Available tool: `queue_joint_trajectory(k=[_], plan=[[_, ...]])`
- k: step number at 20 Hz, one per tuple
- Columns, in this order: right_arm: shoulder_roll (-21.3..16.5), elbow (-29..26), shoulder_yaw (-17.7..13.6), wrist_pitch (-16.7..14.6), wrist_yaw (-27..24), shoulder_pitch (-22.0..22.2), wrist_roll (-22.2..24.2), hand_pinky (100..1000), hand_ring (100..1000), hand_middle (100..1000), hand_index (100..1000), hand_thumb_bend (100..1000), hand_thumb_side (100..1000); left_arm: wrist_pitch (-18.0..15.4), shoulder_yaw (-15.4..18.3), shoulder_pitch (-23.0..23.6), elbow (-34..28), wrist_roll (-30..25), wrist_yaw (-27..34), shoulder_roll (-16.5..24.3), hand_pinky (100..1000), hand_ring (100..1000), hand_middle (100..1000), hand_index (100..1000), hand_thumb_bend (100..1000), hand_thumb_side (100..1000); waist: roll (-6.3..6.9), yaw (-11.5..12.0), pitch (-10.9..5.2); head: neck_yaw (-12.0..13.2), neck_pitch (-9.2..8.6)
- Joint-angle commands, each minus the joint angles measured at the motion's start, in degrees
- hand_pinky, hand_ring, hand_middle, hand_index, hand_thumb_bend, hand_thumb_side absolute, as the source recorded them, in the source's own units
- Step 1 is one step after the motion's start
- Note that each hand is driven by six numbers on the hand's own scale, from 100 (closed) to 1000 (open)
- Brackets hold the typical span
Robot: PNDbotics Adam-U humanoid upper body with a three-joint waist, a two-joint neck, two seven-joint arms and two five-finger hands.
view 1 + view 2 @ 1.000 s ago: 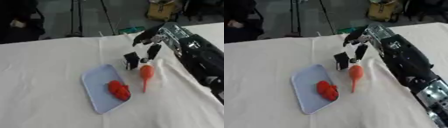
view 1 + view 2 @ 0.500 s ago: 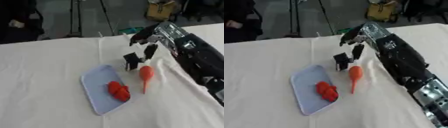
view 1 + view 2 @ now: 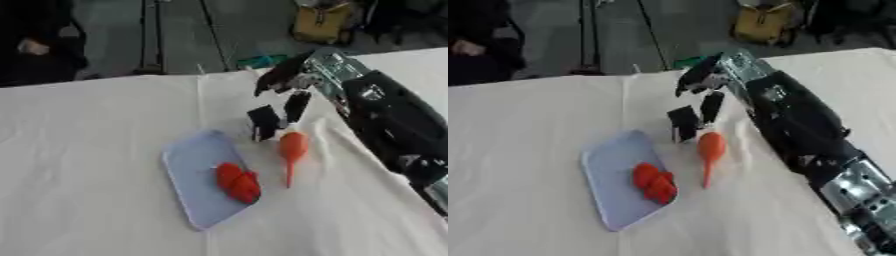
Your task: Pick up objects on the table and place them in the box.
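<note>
One red object (image 3: 238,182) already in the pale blue tray (image 3: 191,165) mid-table; orange carrot (image 3: 291,148) and small black object (image 3: 262,121) left, just beside its far-right corner. Right hand (image 3: 284,80) above the black object, fingers relaxed, grasping nothing. Roughly a third done.

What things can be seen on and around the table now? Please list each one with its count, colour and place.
tray: one, pale blue, flat on the cloth near the table's middle
red thing: one, red, lying on the tray's right part
carrot-shaped thing: one, orange, on the cloth right of the tray, thin end toward the camera
small black thing: one, black, just beyond the tray's far corner
tablecloth: one, white, covering the table
bag: one, yellow-brown, on the floor behind
right hand: one, black, above the small black thing, fingers pointing down
left hand: not in view
</note>
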Motion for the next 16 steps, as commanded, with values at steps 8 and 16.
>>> queue_joint_trajectory(k=[8,16], plan=[[0.40,1.49,-0.44,-16.03,2.23,-0.71,15.30,1000,1000,989,1000,443,529,0.00,0.74,-0.64,-0.80,-0.12,0.22,0.93,792,920,880,801,100,939,0.16,0.49,-0.59,0.30,-1.02],[1.23,2.64,-0.92,-16.63,2.88,-0.75,15.30,1000,1000,964,1000,433,495,0.07,0.78,-0.59,-0.80,-0.11,0.16,0.72,791,916,870,795,100,938,0.30,0.56,-0.42,0.27,-1.20]])
